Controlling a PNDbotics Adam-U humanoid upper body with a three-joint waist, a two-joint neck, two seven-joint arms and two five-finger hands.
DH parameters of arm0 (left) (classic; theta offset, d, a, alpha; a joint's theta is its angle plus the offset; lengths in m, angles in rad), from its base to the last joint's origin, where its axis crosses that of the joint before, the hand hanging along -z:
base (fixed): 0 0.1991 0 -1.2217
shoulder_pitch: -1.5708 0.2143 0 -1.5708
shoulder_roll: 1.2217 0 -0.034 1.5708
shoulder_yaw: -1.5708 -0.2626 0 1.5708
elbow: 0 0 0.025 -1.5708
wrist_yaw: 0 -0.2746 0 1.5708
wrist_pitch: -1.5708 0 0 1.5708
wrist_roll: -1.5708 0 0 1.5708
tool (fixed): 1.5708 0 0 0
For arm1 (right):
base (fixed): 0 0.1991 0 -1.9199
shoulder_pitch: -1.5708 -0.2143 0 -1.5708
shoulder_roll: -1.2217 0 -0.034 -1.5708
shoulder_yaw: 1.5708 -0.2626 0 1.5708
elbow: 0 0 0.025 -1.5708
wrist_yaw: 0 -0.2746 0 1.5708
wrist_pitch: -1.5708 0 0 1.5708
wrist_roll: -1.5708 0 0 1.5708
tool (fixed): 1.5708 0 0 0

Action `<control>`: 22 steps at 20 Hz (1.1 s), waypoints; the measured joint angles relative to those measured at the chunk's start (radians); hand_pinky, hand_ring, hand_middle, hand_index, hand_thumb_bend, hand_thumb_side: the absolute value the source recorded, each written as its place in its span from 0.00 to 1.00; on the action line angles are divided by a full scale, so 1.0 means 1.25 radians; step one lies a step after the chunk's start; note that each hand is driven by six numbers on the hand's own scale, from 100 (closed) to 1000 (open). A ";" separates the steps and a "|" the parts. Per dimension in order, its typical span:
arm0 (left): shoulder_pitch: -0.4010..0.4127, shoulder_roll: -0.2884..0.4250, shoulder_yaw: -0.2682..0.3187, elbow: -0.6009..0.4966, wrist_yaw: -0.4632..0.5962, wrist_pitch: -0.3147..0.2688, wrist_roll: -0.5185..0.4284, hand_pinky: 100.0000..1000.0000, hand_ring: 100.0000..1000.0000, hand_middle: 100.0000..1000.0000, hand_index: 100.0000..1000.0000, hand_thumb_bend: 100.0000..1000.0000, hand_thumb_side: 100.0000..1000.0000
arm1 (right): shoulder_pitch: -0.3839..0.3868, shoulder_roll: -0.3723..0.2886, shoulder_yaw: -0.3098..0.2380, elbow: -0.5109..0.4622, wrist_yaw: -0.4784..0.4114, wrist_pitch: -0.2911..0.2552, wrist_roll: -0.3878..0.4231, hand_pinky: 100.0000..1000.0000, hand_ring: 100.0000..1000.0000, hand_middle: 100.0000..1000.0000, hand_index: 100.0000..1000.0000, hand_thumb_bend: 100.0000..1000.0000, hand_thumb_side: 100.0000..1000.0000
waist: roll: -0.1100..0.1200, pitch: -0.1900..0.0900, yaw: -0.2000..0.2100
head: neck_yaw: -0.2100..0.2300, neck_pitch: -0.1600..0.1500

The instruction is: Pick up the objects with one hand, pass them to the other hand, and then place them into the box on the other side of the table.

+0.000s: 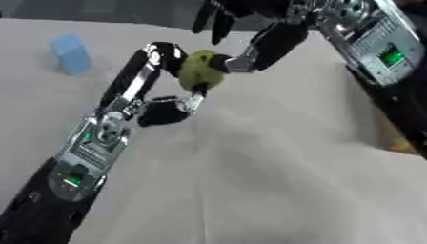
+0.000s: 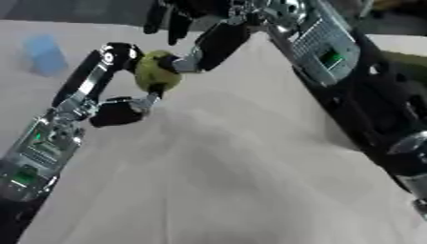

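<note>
Above the pale cloth-covered table (image 1: 275, 190), seen from the left eye, the robot's black-and-silver left hand (image 1: 171, 102) and right hand (image 1: 267, 45) meet at a small rounded yellow-green object (image 1: 200, 70), held clear of the surface. Left-hand fingers (image 1: 163, 52) curl against its left side while the thumb comes up beneath it; a right-hand finger touches its far side, and the other right fingers hang straight at the upper edge (whether they share the hold cannot be told). A blurred light-blue upright block (image 1: 72, 53) stands on the table well apart, to the left.

From the right eye, the same meeting sits nearer the upper left, the object between the two hands. The right forearm (image 2: 321, 47) with its green-lit panel runs down the right side, beside a dark edge of the table.
</note>
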 measured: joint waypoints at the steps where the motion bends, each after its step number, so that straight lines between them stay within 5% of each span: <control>1: 0.000 -0.003 0.001 0.001 0.000 0.001 0.002 0.58 0.52 0.45 0.51 0.07 0.08 | 0.000 0.000 0.000 0.000 -0.001 0.001 0.001 0.69 0.61 0.69 0.71 0.25 0.08 | 0.000 0.000 0.000 | 0.000 0.000; 22: -0.013 -0.019 0.011 -0.013 -0.007 0.011 0.013 0.58 0.52 0.44 0.51 0.07 0.06 | 0.006 -0.001 -0.005 0.001 -0.020 -0.004 0.045 0.67 0.61 0.69 0.69 0.31 0.01 | 0.000 0.000 0.000 | -0.001 0.000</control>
